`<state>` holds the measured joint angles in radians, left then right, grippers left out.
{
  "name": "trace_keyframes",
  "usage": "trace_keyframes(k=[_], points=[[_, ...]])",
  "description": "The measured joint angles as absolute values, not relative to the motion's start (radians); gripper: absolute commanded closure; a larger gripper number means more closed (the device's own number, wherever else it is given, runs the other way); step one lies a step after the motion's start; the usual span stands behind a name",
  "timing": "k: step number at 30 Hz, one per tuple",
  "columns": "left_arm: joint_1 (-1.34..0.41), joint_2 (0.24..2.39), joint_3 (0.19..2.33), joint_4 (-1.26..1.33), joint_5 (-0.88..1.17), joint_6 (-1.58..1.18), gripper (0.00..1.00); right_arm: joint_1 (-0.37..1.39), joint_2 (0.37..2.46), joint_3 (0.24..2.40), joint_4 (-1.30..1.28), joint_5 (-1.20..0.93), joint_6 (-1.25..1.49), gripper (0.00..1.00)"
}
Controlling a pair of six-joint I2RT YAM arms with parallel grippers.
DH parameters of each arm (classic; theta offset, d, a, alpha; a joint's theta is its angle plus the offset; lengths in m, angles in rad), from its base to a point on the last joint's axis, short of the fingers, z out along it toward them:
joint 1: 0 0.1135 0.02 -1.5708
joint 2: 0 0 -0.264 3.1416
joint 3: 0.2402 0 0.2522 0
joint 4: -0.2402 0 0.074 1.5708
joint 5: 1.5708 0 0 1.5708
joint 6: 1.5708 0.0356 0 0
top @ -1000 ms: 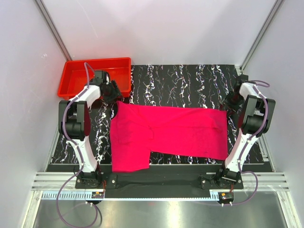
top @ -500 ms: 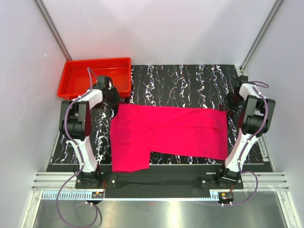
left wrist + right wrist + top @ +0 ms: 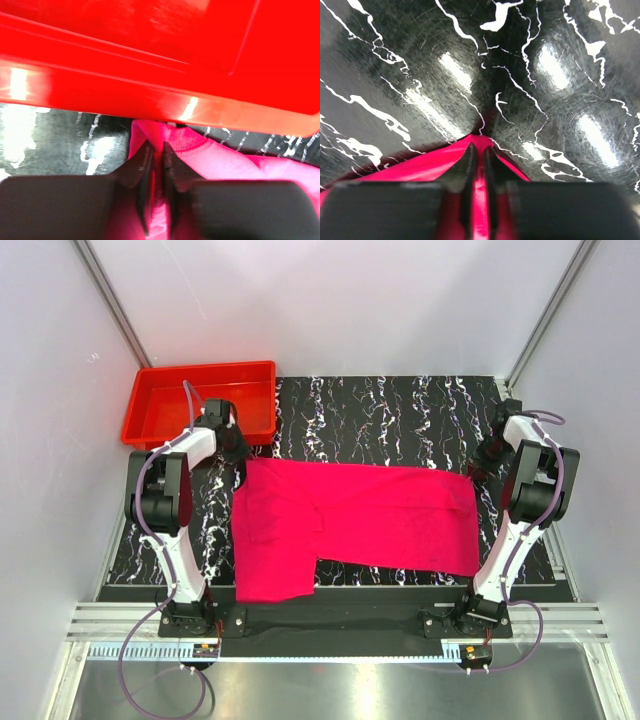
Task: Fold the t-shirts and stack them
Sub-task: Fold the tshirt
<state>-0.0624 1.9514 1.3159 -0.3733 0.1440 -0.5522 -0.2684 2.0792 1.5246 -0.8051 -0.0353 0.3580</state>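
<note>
Both pairs of jaws are nipped together on cloth: the left gripper [image 3: 154, 150] on the far left corner of the soft, plain magenta-pink t-shirt [image 3: 350, 520], just beside the rigid red rectangular plastic tray [image 3: 200, 367], the right gripper [image 3: 476, 152] on its far right corner. The shirt lies flat, partly folded, on the glossy black white-veined table [image 3: 380, 405]. An uneven lift could slip a limp corner free or catch it on the tray's wall

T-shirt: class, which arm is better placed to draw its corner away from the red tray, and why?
Left. The left gripper pinches the t-shirt corner right beside the tray; the right gripper pinches the opposite far corner, well away from it.
</note>
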Motion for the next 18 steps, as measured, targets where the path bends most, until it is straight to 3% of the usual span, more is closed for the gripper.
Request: trace_keyframes(k=[2, 12, 18], points=[[-0.062, 1.951, 1.316, -0.375, 0.122, -0.555, 0.94, -0.268, 2.079, 1.527, -0.805, -0.034, 0.359, 1.00], [-0.044, 1.935, 1.316, -0.380, 0.047, -0.577, 1.00, -0.265, 2.086, 1.593, -0.758, 0.009, 0.359, 1.00], [-0.043, 1.935, 1.335, -0.377, 0.025, -0.582, 0.89, -0.260, 2.161, 1.666, -0.730, -0.023, 0.361, 1.00]])
